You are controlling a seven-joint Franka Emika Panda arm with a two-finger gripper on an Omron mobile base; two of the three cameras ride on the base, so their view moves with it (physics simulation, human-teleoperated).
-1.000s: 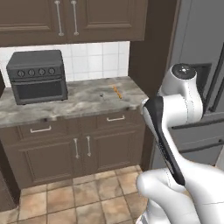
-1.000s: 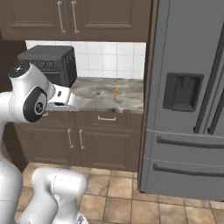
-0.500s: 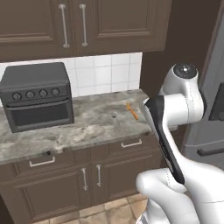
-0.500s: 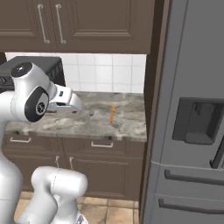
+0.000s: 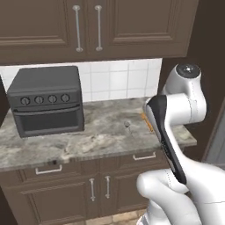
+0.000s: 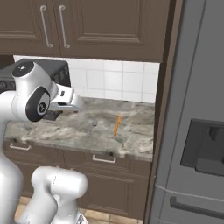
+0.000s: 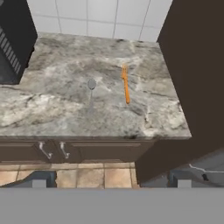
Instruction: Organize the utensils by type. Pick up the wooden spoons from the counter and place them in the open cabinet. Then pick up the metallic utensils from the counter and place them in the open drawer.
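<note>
Veined stone worktop [image 7: 52, 109] carries an orange utensil [image 7: 126, 85] and a grey spoon [image 7: 91, 89] side by side near its right end, lying flat and reachable from above. Whether the fingers are apart, I cannot tell.

Glossy white arm [image 5: 184, 101] with dark joint bands.

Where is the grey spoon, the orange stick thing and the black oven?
grey spoon [image 7: 91, 84], hand view, on its round bowl
orange utensil [image 7: 126, 87], hand view, middle of its shaft
oven [image 5: 46, 107], left base view, on its front
</note>
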